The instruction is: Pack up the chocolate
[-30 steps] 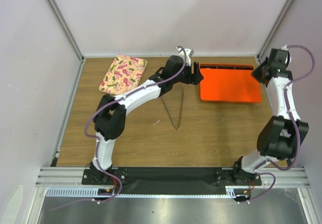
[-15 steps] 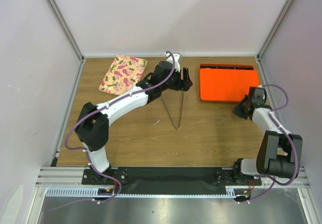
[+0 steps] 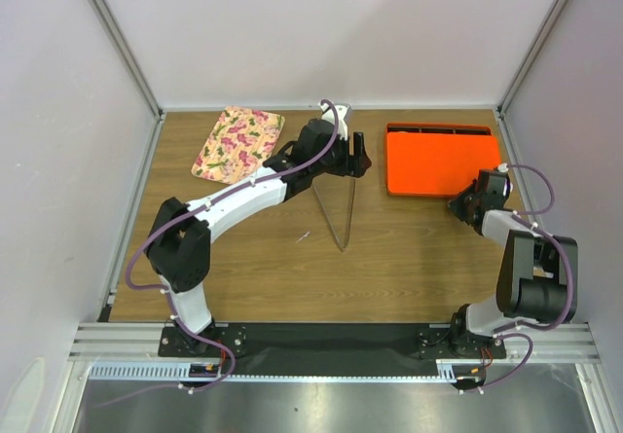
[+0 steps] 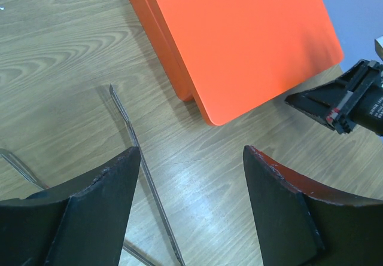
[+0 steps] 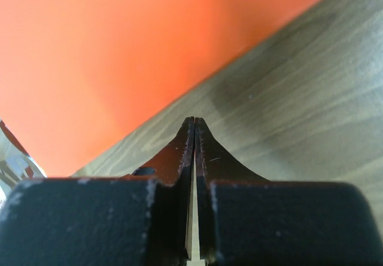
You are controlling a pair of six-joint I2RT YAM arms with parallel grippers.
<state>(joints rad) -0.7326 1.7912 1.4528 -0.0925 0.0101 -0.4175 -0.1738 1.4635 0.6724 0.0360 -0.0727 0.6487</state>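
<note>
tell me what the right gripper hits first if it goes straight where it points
Probably the near edge of the orange box, just ahead of the right gripper; it could scrape the table first, depth is unclear.

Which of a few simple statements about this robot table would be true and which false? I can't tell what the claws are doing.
1. The right claw is shut with nothing in it. True.
2. The left claw grips the metal tongs. False: it is open and empty, and the tongs lie on the table.
3. A lid lies on the orange box. True.
4. The flowered tray sits to the right of the box. False: it lies to the left of it, beyond the tongs.
</note>
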